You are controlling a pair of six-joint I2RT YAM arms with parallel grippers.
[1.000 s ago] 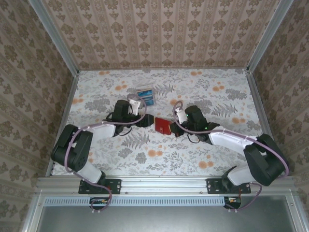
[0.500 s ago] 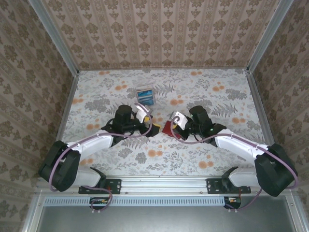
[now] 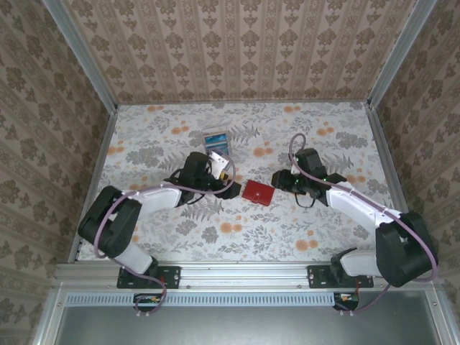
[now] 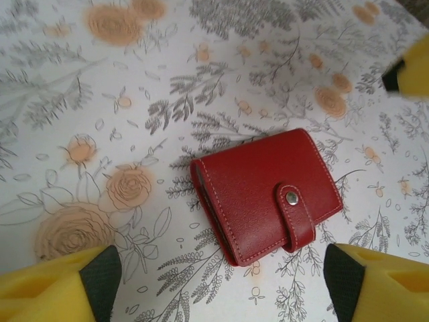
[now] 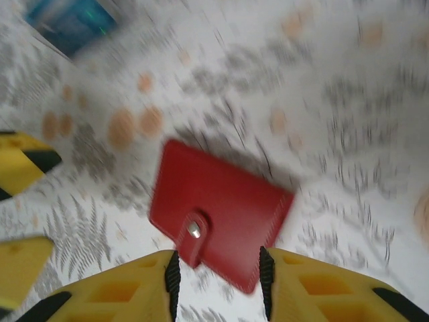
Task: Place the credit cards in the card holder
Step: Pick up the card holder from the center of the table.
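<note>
The card holder (image 3: pixel 257 192) is a small red wallet, lying flat on the floral table with its snap tab fastened. My left gripper (image 3: pixel 230 182) is just left of it, and in the left wrist view its open fingers (image 4: pixel 95 276) hang wide of the card holder (image 4: pixel 265 194) without touching. My right gripper (image 3: pixel 277 180) is just right of the holder with its jaws apart. The blurred right wrist view shows the holder's (image 5: pixel 218 204) near corner lying ahead of my right gripper (image 5: pixel 218 288). The credit cards (image 3: pixel 217 141) form a bluish stack further back, also the cards (image 5: pixel 70 23).
Walls with metal rails (image 3: pixel 93 79) ring the floral table (image 3: pixel 323 230). My right gripper's yellow finger (image 4: pixel 412 70) shows at the far right of the left wrist view. My left gripper's fingers (image 5: pixel 20 164) show at the left of the right wrist view.
The holder, held up between both grippers before, now lies flat on the table. My right gripper has opened and drawn back to the right. The left arm has shifted slightly.
</note>
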